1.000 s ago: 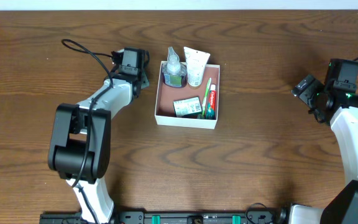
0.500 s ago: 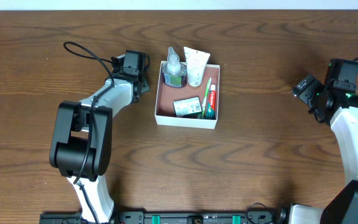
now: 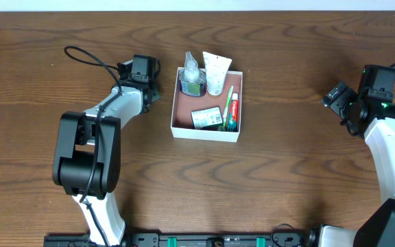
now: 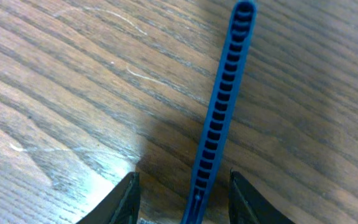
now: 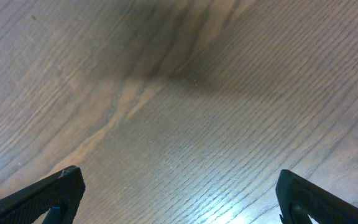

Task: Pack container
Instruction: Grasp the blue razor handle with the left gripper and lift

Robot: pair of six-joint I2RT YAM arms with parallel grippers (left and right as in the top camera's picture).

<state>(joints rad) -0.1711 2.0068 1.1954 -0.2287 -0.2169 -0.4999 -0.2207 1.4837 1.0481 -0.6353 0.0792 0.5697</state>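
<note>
The container (image 3: 205, 133) sits on the wooden table (image 3: 286, 192), its white walls square around a reddish-brown floor. A clear bottle (image 3: 192, 74) and a white tube (image 3: 216, 71) lean in the far end of the container, their tops poking over its far wall. Toward its right side lie a red and green toothpaste tube (image 3: 232, 111) and a small printed packet (image 3: 206, 118). The left part of its floor is bare.

The left gripper (image 3: 148, 82) is low over the wood just left of the container's far-left corner, near that wall but not touching it. The left wrist view shows a long blue slotted stick (image 4: 222, 106) lying flat on the table and running away from the camera. The gripper's two black fingers (image 4: 126, 199) stand one on each side of the stick's near end. Wood shows in the gap on both sides, narrower on the right, but the jaws have closed and grip the stick.

The right gripper (image 3: 340, 103) is well apart from the container, far off to its right. Its jaws are spread wide over bare wood and hold nothing.
</note>
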